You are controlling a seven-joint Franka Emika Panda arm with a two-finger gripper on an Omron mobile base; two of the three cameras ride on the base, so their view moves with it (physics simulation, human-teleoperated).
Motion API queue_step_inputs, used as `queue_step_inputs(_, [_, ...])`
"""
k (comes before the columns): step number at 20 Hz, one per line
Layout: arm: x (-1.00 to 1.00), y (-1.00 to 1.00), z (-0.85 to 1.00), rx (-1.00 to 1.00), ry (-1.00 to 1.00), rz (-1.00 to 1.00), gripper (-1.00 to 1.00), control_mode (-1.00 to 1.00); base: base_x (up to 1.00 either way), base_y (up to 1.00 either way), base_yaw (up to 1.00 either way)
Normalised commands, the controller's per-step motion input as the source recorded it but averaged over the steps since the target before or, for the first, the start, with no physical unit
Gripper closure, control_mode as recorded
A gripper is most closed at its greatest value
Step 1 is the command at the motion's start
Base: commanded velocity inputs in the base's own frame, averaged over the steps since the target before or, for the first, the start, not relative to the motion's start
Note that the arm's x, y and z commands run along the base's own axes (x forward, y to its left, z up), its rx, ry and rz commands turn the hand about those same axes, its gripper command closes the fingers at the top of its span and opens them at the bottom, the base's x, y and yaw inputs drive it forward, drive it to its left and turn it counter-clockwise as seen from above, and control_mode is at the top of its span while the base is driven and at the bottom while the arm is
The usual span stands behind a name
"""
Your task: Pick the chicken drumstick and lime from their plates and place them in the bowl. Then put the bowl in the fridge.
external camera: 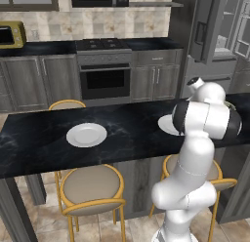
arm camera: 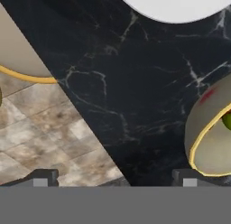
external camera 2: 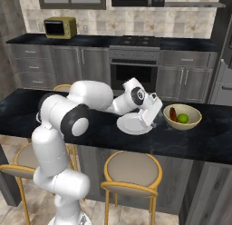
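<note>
The tan bowl [external camera 2: 182, 116] stands on the black marble counter [external camera 2: 108, 131] with the reddish-brown chicken drumstick [external camera 2: 173, 114] and the green lime [external camera 2: 183, 118] inside it. My gripper [external camera 2: 146, 125] hangs open and empty just left of the bowl, over the near white plate [external camera 2: 131, 124]. In the hand view the gripper [arm camera: 115, 179] looks down at the counter's edge, with the bowl [arm camera: 207, 137] at right, a sliver of lime [arm camera: 227, 120] in it, and the plate [arm camera: 176, 4] at top. A second bare plate [external camera: 86, 134] lies further left. The grey fridge [external camera: 215, 26] stands at the far right with a door open.
Round yellow-framed stools [external camera 2: 131, 172] stand along the counter's near side, one showing in the hand view [arm camera: 18, 51]. Behind the counter are an oven [external camera 2: 133, 67], grey cabinets and a yellow microwave [external camera 2: 60, 27]. Bare counter lies between the two plates [external camera: 132, 126].
</note>
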Motion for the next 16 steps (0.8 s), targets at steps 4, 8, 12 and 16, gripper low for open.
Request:
queue_step_inputs(4, [0.01, -0.23, 0.05, 0.13, -0.04, 0.0, -1.0, -1.0, 0.0, 0.0, 0.0])
queue_step_inputs(8, [0.14, -0.16, 0.0, 0.08, -0.01, 0.0, -1.0, -1.0, 0.0, 0.0, 0.0])
queue_step_inputs(12, [0.28, -0.09, 0.0, 0.07, -0.06, 0.0, -1.0, -1.0, 0.0, 0.0, 0.0])
queue_step_inputs(16, [0.2, -0.01, -0.15, 0.01, -0.03, -0.02, -1.0, -1.0, 0.0, 0.0, 0.0])
